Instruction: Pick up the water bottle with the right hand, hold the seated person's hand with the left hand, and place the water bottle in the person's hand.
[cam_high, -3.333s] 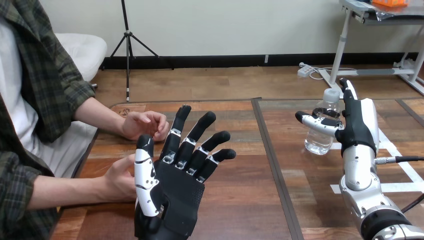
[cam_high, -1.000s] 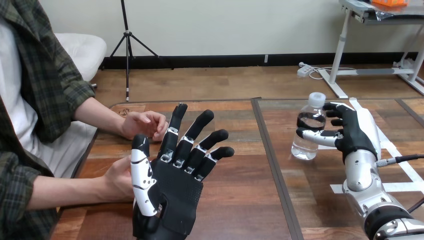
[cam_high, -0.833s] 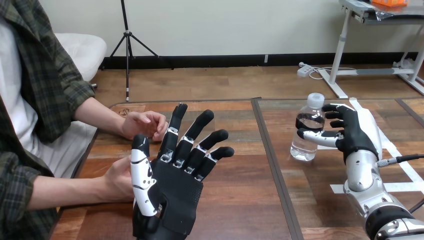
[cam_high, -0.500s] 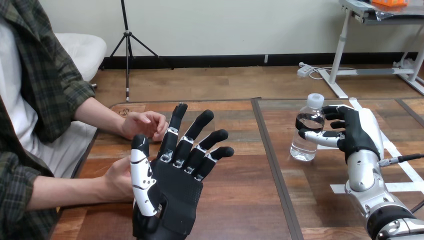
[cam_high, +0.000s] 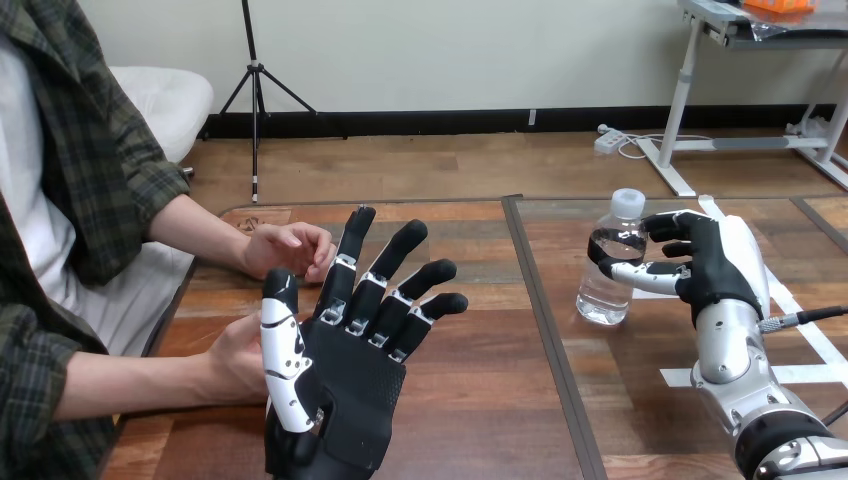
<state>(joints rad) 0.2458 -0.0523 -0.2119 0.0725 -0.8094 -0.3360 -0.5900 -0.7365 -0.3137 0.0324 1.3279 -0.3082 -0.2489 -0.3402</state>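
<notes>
one bottle (cam_high: 606, 288) leftward at right hand's fingertips

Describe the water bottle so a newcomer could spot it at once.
On the right half of the wooden table, the water bottle is upright, with the right hand curled beside it. It alone is clear plastic with a white cap.

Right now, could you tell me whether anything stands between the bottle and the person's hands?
Yes: the open left hand stands upright on that line, partly covering the person's nearer hand. Between it and the bottle, beside the right hand, only bare table shows.
</notes>
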